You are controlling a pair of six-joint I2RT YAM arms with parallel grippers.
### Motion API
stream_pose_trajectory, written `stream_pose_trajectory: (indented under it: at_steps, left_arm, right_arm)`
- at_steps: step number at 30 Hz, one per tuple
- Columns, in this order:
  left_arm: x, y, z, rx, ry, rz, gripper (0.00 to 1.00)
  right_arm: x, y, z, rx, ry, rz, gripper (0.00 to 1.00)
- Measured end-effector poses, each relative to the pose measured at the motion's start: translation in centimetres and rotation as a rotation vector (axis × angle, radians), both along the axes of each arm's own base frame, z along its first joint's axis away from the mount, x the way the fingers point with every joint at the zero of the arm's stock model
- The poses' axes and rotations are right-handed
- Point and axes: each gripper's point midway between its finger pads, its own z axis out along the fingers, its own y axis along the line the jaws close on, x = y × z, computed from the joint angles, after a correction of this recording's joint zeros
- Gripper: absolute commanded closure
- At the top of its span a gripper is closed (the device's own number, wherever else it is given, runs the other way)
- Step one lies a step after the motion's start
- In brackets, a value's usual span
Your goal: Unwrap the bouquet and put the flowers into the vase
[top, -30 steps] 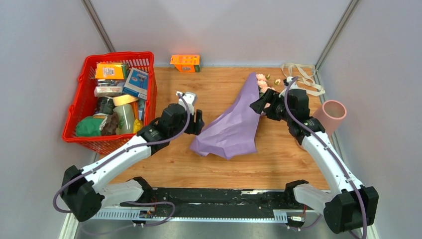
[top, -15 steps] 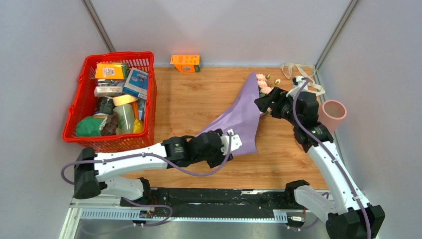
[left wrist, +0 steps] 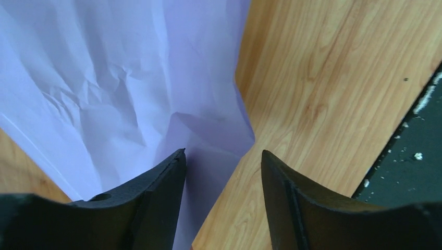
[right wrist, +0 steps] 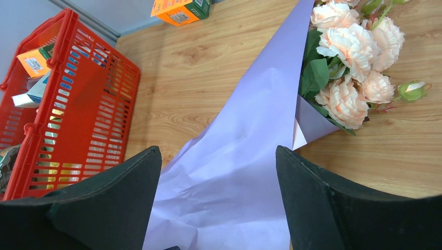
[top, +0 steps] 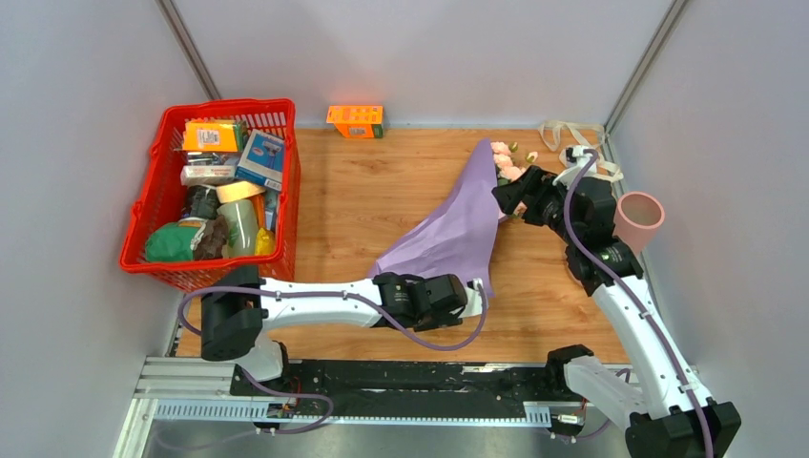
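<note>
The bouquet lies across the wooden table, its lilac paper (top: 446, 240) loose and fanned out toward the near side. Peach-pink flowers (top: 503, 162) stick out at the far end, shown close in the right wrist view as flowers (right wrist: 350, 49) with green leaves. My right gripper (top: 506, 197) hovers open above the paper (right wrist: 245, 172) just below the blooms, gripping nothing. My left gripper (top: 474, 296) is low at the paper's near right corner. It stands open (left wrist: 221, 156), with the corner of the paper (left wrist: 208, 130) lying between the jaws, not pinched. The pink vase (top: 637, 219) stands at the right edge.
A red basket (top: 143, 258) full of groceries sits at the left, also in the right wrist view as the basket (right wrist: 68, 104). An orange box (top: 355, 120) is at the back wall. Cream ribbon (top: 582, 143) lies loose at the back right corner.
My left arm has swung from beside the basket down and right to the paper's near right corner. The right gripper shifted slightly right. The paper's near edge is now mostly hidden under my left arm.
</note>
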Motion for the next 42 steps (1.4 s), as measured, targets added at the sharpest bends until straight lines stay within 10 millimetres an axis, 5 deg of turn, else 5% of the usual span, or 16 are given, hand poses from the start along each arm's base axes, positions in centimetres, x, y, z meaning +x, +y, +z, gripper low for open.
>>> stream_pose_trajectory:
  at_steps: [3, 4, 6, 14, 18, 22, 34, 42]
  left_arm:
    - [0.7, 0.3, -0.1, 0.025, -0.049, 0.014, 0.65]
    - [1.0, 0.4, -0.1, 0.027, -0.066, 0.021, 0.84]
    - [1.8, 0.5, 0.2, 0.027, -0.114, 0.041, 1.0]
    - [7.3, 2.8, 3.7, -0.156, -0.216, 0.326, 1.0]
    - [12.4, 7.4, 6.5, -0.34, -0.22, 0.627, 1.0]
    - [15.1, 11.0, 8.1, -0.485, -0.197, 0.847, 1.0]
    - [18.7, 16.3, 3.0, -0.459, -0.041, 1.234, 1.0]
    - [22.5, 16.8, 7.3, -0.576, -0.061, 1.344, 1.0]
  right_arm:
    - [0.1, -0.1, 0.2, -0.002, -0.006, -0.004, 0.16]
    - [0.1, -0.1, 0.2, -0.003, -0.007, -0.006, 0.16]
    - [0.1, -0.1, 0.2, -0.004, -0.007, -0.007, 0.17]
    - [0.2, -0.1, -0.1, 0.005, 0.002, -0.015, 0.2]
    - [0.6, -0.1, -1.0, 0.015, 0.036, -0.026, 0.22]
    - [1.1, 0.2, -2.8, 0.03, 0.095, -0.031, 0.23]
    - [2.2, 3.7, -7.7, 0.057, 0.248, 0.035, 0.24]
    - [2.3, 7.1, -12.1, 0.03, 0.365, 0.061, 0.25]
